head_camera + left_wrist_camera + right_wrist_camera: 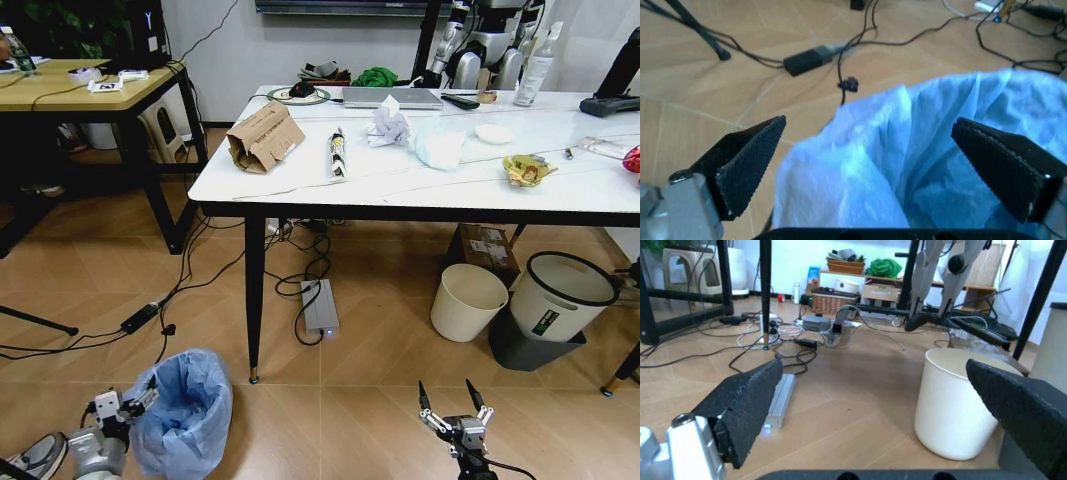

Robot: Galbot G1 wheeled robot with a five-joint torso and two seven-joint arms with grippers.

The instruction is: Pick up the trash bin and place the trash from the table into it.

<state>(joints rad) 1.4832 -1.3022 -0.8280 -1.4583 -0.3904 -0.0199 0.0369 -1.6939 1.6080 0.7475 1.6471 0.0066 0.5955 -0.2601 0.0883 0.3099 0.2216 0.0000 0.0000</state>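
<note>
The trash bin (187, 410), lined with a crinkly light-blue bag, stands on the floor at the lower left. My left gripper (140, 398) is at its left rim, open. In the left wrist view the bag's edge (860, 165) lies between the spread fingers (750, 160). My right gripper (445, 402) hangs open and empty low over the floor, right of the bin. The white table (420, 185) carries trash: crumpled brown cardboard (263, 137), a white tissue (388, 125), a pale wad (440, 146), a yellow wrapper (527, 170), a red wrapper (632, 158).
A cream round bin (468, 300) and a white bin with a black rim (562, 295) stand under the table's right side. A grey box (320, 306) and cables lie on the floor. A laptop (390, 97) and bottle (536, 65) sit at the table's back. A wooden desk (90, 85) is at the far left.
</note>
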